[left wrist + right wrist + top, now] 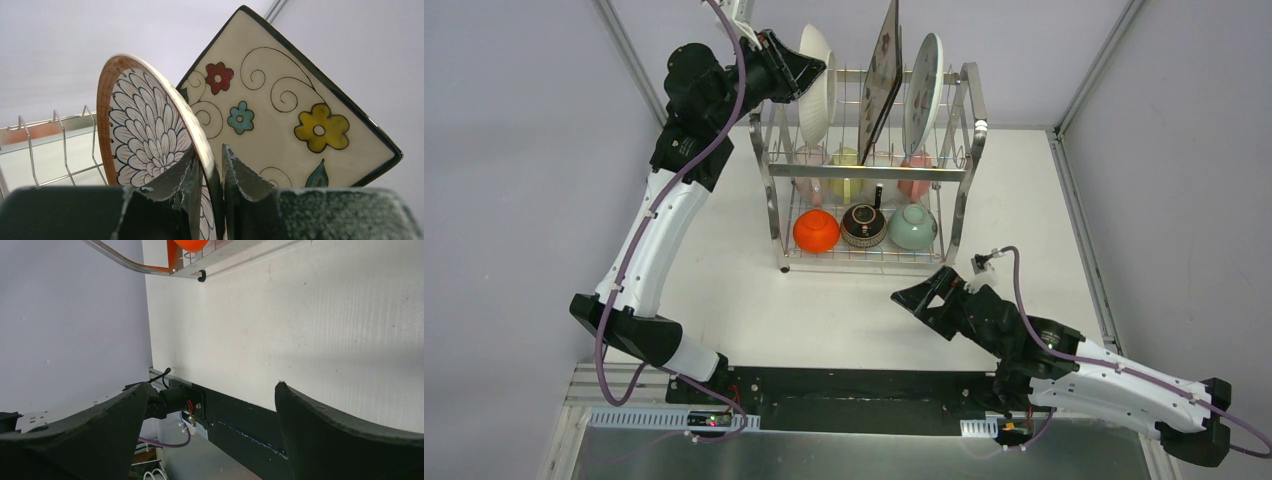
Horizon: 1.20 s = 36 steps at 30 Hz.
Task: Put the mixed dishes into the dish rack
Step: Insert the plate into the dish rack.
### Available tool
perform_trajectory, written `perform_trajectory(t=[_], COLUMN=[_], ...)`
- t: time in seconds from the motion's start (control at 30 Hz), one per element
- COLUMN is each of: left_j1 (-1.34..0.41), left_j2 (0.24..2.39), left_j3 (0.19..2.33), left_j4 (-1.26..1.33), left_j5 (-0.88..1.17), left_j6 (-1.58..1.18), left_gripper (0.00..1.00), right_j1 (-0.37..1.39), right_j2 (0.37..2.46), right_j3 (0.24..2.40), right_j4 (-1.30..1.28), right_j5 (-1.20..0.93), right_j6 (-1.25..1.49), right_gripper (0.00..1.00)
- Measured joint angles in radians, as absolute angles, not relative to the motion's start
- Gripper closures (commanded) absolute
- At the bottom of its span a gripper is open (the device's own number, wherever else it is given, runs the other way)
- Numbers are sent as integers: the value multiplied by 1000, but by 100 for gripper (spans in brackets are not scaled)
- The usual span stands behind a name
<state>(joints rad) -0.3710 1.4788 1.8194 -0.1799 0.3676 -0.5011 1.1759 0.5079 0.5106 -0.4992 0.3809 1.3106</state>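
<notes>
L hand (209, 155) straddles rim of petal plate (145, 135), which stands upright in rack (969, 130) top tier, beside square plate (280, 100). Clamped or let go: cannot tell. R hand (211, 385) spread wide, empty, over bench (824, 310) in front of rack.

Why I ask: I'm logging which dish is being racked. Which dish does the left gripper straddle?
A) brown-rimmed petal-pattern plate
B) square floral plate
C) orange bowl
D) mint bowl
A: in the left wrist view the left gripper has a finger on either side of the brown-rimmed petal-pattern plate, with the square floral plate behind it.
</notes>
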Motion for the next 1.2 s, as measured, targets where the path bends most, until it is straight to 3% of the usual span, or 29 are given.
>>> perform_trajectory(t=[0.2,0.83,1.2], left_j1=[-371,-372,-372], left_j2=[1478,1477,1474], left_j3=[1817,1800,1790], left_j4=[-163,-115,-113], left_j5=[387,457,455], left_j6=[-503,-537,-530], left_gripper=[65,69,65], right_j1=[1176,1176,1176], right_j2=[509,524,520], right_j3=[511,517,518], right_j4=[-500,-498,-499], right_j5=[381,380,381], right_j6=[1310,1299,1279], right_gripper=[0,0,0])
